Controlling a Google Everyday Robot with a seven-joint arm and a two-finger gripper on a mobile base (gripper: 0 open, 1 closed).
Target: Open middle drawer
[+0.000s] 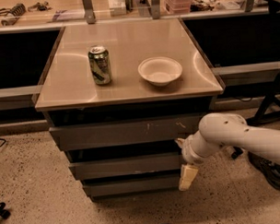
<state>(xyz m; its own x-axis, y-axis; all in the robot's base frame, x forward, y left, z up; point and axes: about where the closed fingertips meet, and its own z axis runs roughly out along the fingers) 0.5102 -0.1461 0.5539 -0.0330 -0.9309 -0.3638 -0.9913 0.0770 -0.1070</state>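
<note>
Middle drawer (125,166) front plain, unmarked. End effector (187,176) hangs just beside drawer's right end; grip is open.

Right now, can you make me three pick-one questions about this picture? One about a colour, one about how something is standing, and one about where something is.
1. What colour is the bowl?
A. white
B. red
C. blue

2. How is the can placed?
A. standing upright
B. tipped on its side
C. inside the bowl

3. Where is the gripper?
A. over the bowl
B. by the right end of the middle drawer
C. touching the can

Answers:
1 A, the bowl is plain white.
2 A, the can stands on its base, left of the bowl and apart from it.
3 B, the gripper hangs low beside that drawer's right end, well below the bowl and the can.
</note>
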